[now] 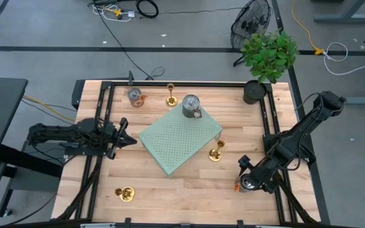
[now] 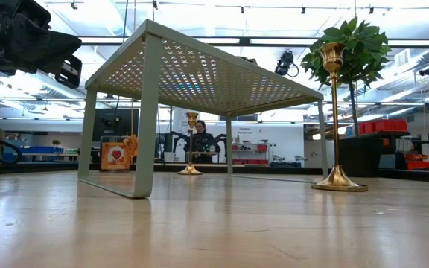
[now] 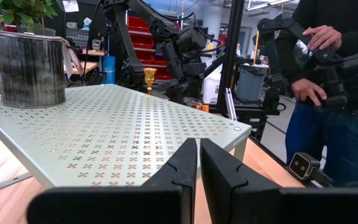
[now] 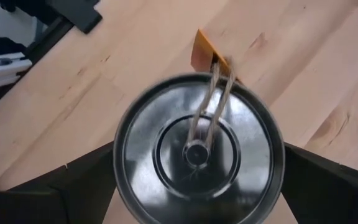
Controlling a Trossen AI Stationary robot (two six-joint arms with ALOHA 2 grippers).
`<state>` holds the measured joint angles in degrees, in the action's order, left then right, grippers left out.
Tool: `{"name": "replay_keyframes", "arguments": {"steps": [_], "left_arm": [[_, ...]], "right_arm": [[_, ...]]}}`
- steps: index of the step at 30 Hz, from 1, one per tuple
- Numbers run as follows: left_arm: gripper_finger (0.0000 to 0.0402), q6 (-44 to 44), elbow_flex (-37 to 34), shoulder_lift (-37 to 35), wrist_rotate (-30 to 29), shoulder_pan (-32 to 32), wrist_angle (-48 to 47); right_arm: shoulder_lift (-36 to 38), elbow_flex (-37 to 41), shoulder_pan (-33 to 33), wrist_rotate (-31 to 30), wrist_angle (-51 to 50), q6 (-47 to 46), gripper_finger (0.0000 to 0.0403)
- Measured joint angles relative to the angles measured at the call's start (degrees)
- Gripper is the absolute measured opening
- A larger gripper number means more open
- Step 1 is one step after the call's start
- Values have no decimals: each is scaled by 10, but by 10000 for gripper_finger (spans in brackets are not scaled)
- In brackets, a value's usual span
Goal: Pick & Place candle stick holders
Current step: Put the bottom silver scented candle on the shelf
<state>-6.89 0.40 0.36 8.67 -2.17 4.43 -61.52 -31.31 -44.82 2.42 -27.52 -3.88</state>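
Three brass candle stick holders show. One [image 1: 170,96] stands on its base near the far edge. Another [image 1: 215,152] [image 2: 335,112] stands just right of the green perforated shelf [image 1: 170,149]. The third [image 1: 125,193] is near the front left. My right gripper [image 1: 249,182] [image 4: 197,186] is open at the front right, tipped steeply down, its fingers on either side of a silver tin can [image 4: 197,149]. My left gripper [image 1: 128,140] [image 3: 199,163] is shut at the table's left, pointing level at the shelf. My right gripper has one finger [image 4: 73,186] at each side of the tin can, coming from above at a slant. The can's round top [image 4: 166,112] hides the fingertips, so I cannot tell whether they touch its wall.
A second can [image 1: 191,106] [image 3: 28,68] stands on the shelf's far corner. A third [image 1: 135,96] is at the far left. A potted plant [image 1: 268,57] stands at the far right corner. An orange tag [image 4: 205,53] on a string lies beside the right-hand can. A person stands beyond the table's front edge.
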Motion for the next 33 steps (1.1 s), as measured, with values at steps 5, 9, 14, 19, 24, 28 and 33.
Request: {"name": "replay_keyframes", "arguments": {"steps": [5,9,14,19,24,28,33], "left_arm": [[25,0,0,0,0,0,0],[26,0,0,0,0,0,0],[25,0,0,0,0,0,0],[25,0,0,0,0,0,0],[25,0,0,0,0,0,0],[26,0,0,0,0,0,0],[25,0,0,0,0,0,0]], "right_arm": [[0,0,0,0,18,1,400],[0,0,0,0,18,3,400],[0,0,0,1,18,2,400],[0,0,0,2,18,1,400],[0,0,0,2,18,1,395],[0,0,0,2,18,1,380],[0,0,0,2,18,1,368]]}}
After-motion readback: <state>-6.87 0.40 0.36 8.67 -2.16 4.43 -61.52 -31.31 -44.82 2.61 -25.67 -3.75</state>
